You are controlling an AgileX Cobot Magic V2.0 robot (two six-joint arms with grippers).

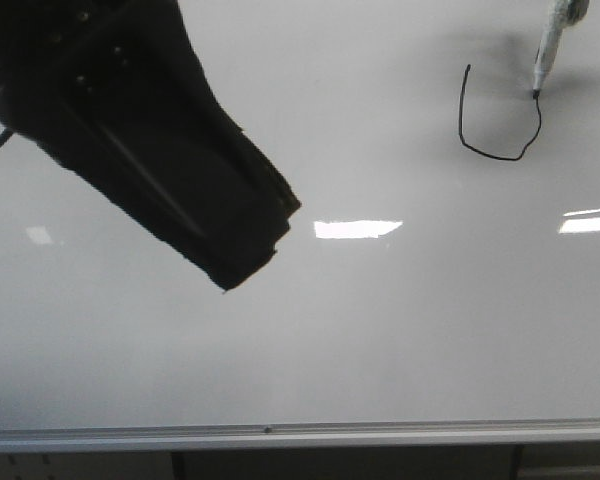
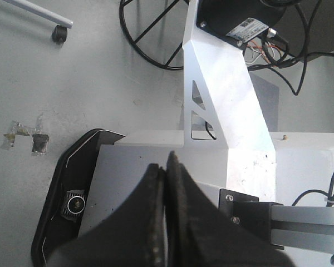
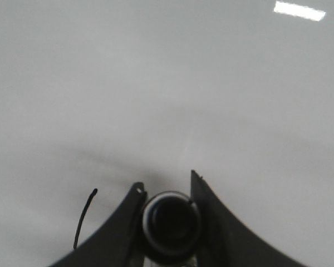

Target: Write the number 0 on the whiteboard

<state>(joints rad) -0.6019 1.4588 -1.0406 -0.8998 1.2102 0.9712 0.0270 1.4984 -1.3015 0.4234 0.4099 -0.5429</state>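
Glossy whiteboard (image 1: 310, 330) carries an unfinished number 0 (image 1: 495, 135) far right, marker (image 1: 548, 50) tip touching it; right gripper (image 3: 168, 192) pinches the marker; left gripper (image 2: 166, 167) pressed together

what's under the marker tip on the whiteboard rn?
The marker tip touches the whiteboard at the end of the number 0, a stroke open at the top. The right gripper grips the marker, hiding its barrel.
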